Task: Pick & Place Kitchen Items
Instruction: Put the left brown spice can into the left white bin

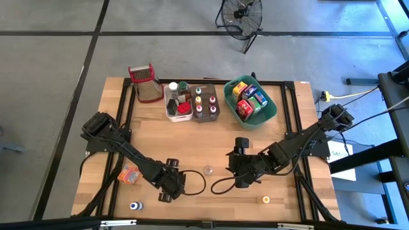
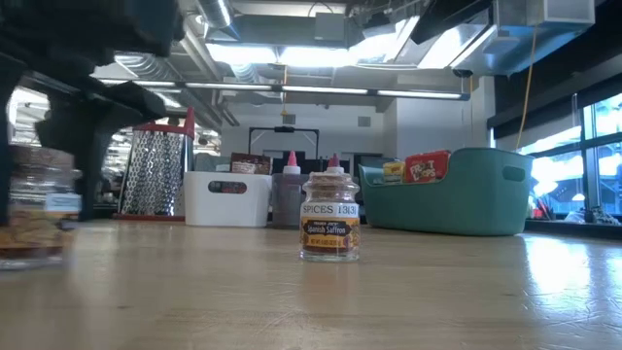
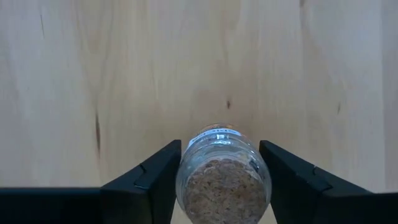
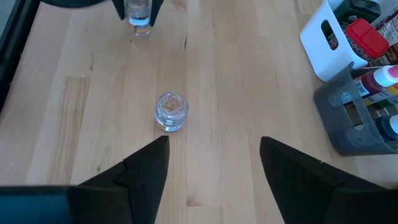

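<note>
The saffron jar (image 2: 329, 218), upright at the table's (image 1: 211, 137) middle, reads "SPICES" and "Spanish Saffron". Just left of it, the left gripper (image 1: 172, 185) brackets a cork-topped jar (image 3: 222, 177), fingers right against its sides. Just right of the saffron jar, the right gripper (image 1: 241, 177) stands half open, holding nothing. Three bins lie beyond: white (image 1: 178, 111), gray (image 1: 206, 115), teal (image 1: 271, 110).

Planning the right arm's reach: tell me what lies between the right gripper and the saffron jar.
Only bare wood. The right wrist view shows the right gripper open, the saffron jar standing ahead of it, nothing between them.
</note>
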